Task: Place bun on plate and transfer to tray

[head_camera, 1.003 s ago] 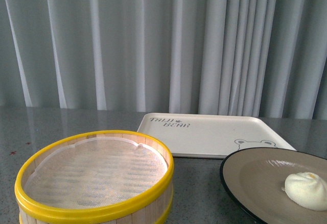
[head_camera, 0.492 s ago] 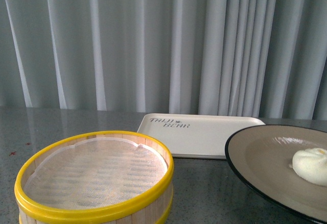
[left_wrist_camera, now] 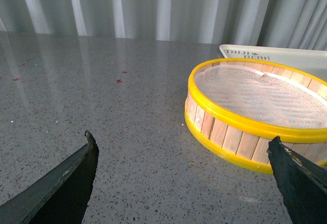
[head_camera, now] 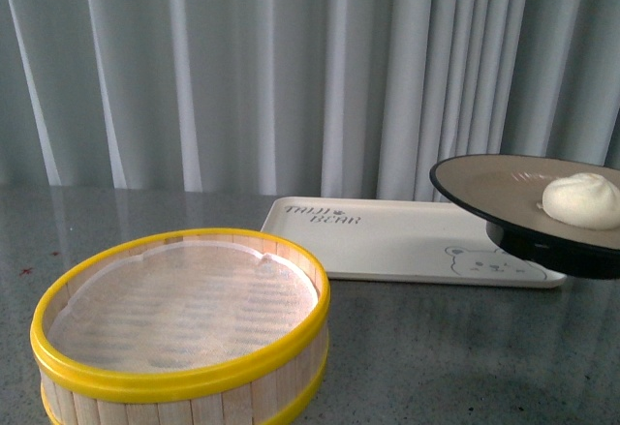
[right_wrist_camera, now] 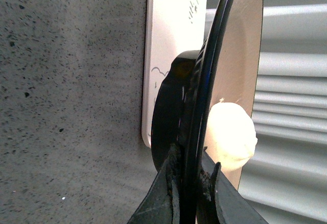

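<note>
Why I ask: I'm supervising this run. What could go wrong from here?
1. The bun lies loose and off-centre on the plate, which is in the air; a tilt could roll it off.
2. The right arm's jaws pinch only the plate's rim, so the plate might pivot or slip.
3. The plate seems to hang by one end of the tray; set down there, it could land half off.

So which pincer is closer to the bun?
The right. The right pincer grips the rim of the plate just beside the bun. The left pincer hangs open over the table by the steamer basket, with no bun in its view.
</note>
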`<state>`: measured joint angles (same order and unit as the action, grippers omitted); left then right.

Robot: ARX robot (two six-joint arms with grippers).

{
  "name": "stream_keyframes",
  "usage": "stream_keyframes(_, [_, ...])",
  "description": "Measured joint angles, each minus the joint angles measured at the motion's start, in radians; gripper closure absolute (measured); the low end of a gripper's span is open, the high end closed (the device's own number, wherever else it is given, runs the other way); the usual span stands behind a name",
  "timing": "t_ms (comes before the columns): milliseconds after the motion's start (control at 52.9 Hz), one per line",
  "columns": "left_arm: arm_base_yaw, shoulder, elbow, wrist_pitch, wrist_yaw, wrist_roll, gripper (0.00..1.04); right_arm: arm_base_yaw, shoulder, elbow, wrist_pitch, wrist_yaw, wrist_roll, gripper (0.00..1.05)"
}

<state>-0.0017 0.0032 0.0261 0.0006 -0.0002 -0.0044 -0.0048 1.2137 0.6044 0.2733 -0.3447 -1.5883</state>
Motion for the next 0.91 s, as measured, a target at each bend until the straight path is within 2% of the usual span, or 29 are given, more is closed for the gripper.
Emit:
stream_keyframes(113, [0.000,0.000,0.000,0.000,0.000,0.000,0.07,-0.043,0.126,0.109,-0.013,-0.066,-0.069,1.02])
stream_keyframes(359, [0.000,0.000,0.000,0.000,0.000,0.000,0.07,-0.070,0.305,0.243,-0.011,-0.080,-0.123,1.02])
stream_keyframes(624, [0.000,0.000,0.000,0.000,0.000,0.000,0.07,-0.067,0.487,0.407,-0.011,-0.077,-0.140,1.02])
stream_keyframes(908, [0.000,0.000,0.000,0.000,0.000,0.000,0.07,-0.040,0.623,0.569,-0.029,-0.084,-0.095,1.02])
